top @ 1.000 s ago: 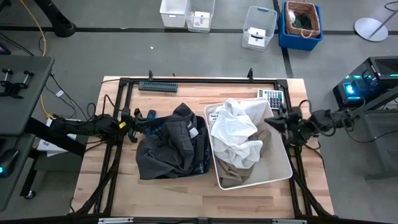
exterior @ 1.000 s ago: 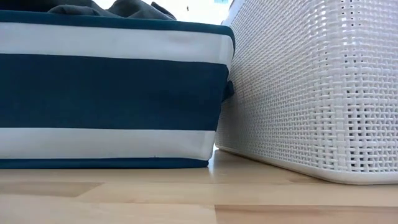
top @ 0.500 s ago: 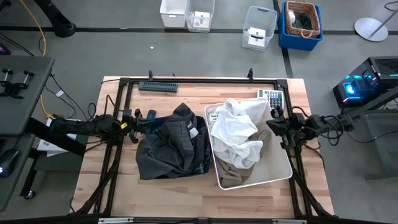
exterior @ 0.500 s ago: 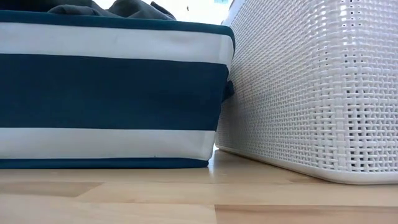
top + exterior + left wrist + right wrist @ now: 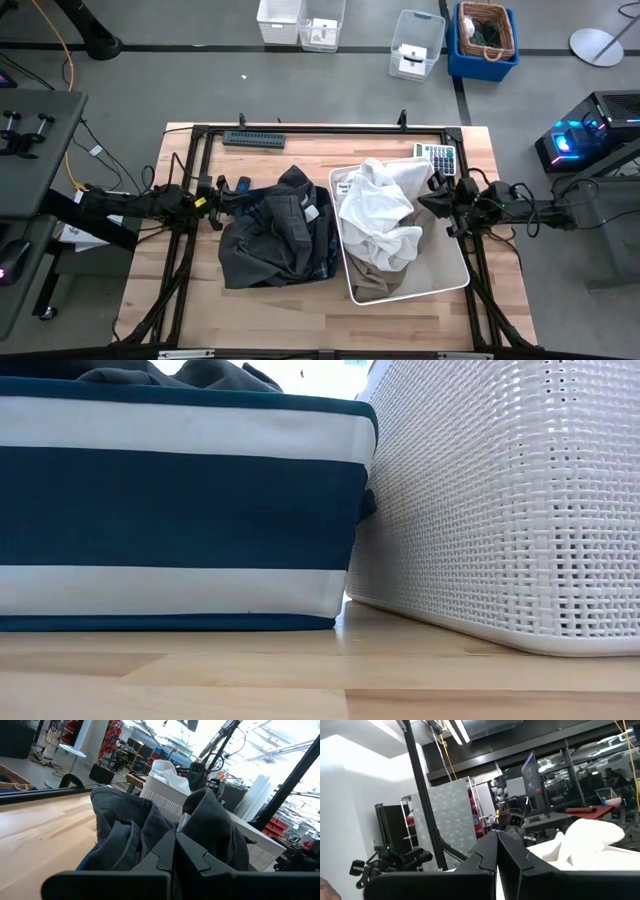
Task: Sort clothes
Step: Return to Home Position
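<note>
Two grippers, both pinched shut and empty. Left gripper (image 5: 222, 193) sits just beside one dark grey piece (image 5: 275, 245), heaped over one plaid shirt (image 5: 252, 207) in the navy bin (image 5: 180, 500). Right gripper (image 5: 428, 200) sits at the white bin (image 5: 458, 282) rim. Ahead of its tips, inside the bin, one white piece (image 5: 380, 215) lies over one beige piece (image 5: 375, 283).

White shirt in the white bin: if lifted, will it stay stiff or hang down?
Probably floppy: the white shirt lies in crumpled folds. Likely light, piled loosely above the rim of the white bin. It may drag the beige piece beneath.
</note>
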Controlling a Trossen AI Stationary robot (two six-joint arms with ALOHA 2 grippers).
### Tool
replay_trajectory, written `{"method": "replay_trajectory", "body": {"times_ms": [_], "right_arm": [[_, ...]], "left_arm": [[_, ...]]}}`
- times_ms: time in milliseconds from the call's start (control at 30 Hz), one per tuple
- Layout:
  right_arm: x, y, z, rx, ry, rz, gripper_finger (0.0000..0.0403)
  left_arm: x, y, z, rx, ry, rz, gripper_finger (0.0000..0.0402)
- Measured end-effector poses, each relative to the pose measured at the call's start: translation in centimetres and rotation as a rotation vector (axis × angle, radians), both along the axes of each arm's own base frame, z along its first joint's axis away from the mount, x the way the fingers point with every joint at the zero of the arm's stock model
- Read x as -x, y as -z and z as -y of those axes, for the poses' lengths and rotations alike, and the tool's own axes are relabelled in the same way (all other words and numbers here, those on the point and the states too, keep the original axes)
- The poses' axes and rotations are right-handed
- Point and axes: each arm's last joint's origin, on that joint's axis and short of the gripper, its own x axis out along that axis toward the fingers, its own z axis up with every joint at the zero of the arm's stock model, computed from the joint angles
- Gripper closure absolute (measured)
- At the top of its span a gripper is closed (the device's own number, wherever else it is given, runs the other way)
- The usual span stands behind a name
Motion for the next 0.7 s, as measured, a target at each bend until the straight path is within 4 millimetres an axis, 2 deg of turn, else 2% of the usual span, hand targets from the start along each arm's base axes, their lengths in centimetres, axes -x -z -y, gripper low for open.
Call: {"method": "replay_trajectory", "body": {"times_ms": [167, 400, 700], "right_arm": [[0.1, -0.2, 0.0, 0.008, -0.011, 0.057, 0.0403], [1.3, -2.7, -0.1, -0.028, -0.046, 0.307, 0.0403], [1.3, -2.9, -0.1, -0.026, -0.049, 0.293, 0.0403]], "left_arm": [[0.0, 0.0, 0.0, 0.000, 0.000, -0.001, 0.0401], [0.0, 0.0, 0.0, 0.000, 0.000, -0.002, 0.0401], [0.0, 0.0, 0.0, 0.000, 0.001, -0.002, 0.0401]]}}
